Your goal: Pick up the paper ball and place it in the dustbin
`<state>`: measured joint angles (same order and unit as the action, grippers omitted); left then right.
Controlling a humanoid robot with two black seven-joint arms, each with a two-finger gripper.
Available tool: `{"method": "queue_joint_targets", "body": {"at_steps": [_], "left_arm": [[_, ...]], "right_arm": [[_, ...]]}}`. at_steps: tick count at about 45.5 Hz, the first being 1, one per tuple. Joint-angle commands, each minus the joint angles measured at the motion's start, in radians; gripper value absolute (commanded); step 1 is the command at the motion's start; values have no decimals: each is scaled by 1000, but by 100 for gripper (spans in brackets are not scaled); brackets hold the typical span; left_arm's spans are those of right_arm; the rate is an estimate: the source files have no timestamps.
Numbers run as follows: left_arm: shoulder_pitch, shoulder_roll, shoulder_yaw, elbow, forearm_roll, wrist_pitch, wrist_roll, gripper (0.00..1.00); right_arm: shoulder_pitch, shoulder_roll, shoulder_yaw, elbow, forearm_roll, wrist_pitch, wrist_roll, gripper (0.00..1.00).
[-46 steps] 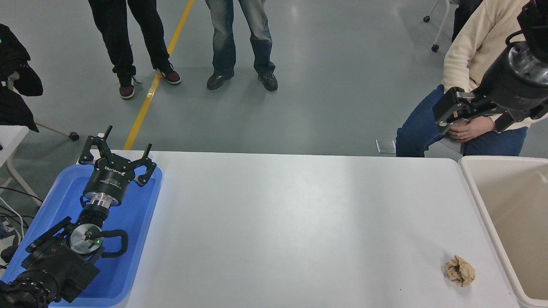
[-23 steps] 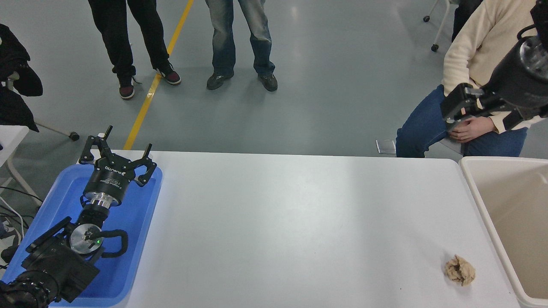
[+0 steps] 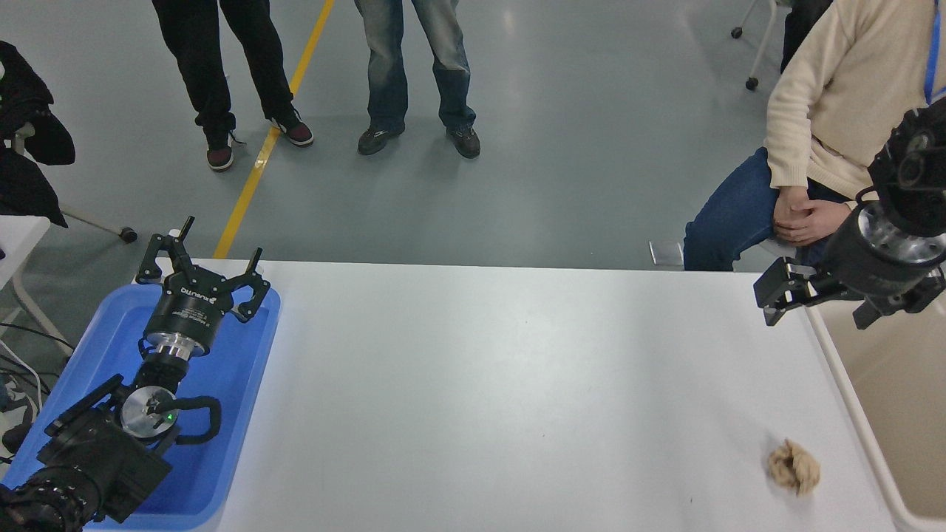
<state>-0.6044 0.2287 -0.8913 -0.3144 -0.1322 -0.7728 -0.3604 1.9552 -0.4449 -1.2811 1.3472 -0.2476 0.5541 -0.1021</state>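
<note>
The paper ball [image 3: 794, 465], a crumpled tan wad, lies on the white table [image 3: 502, 384] near its front right corner, just left of the dustbin. The dustbin [image 3: 905, 391], beige with a thick rim, stands off the table's right edge and is cut by the picture. My right gripper [image 3: 813, 310] hangs open and empty over the table's far right corner, at the dustbin's far left rim, well beyond the ball. My left gripper [image 3: 203, 258] is parked open over the blue tray at the lower left.
A shallow blue tray [image 3: 229, 384] sits at the table's left end under the left arm. A seated person [image 3: 820, 133] in a cream sweater is just behind the right gripper. Two people stand further back.
My right gripper has come down from high in front of the seated person to well above the table's far right corner. The paper ball and the left arm have not moved.
</note>
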Motion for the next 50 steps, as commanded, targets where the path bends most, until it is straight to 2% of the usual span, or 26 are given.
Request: {"method": "queue_joint_targets", "body": {"at_steps": [1, 7, 11, 50], "left_arm": [[0, 0, 0, 0, 0, 0, 0, 100], [0, 0, 0, 0, 0, 0, 0, 100], [2, 0, 0, 0, 0, 0, 0, 100], [2, 1, 0, 0, 0, 0, -2, 100]], "right_arm": [[-232, -34, 66, -17, -110, -192, 1, 100], [-354, -54, 137, -51, -237, -207, -1, 100], [-407, -61, 167, -69, -271, -209, -2, 100], [-778, -60, 335, -375, -274, -226, -2, 100]]}}
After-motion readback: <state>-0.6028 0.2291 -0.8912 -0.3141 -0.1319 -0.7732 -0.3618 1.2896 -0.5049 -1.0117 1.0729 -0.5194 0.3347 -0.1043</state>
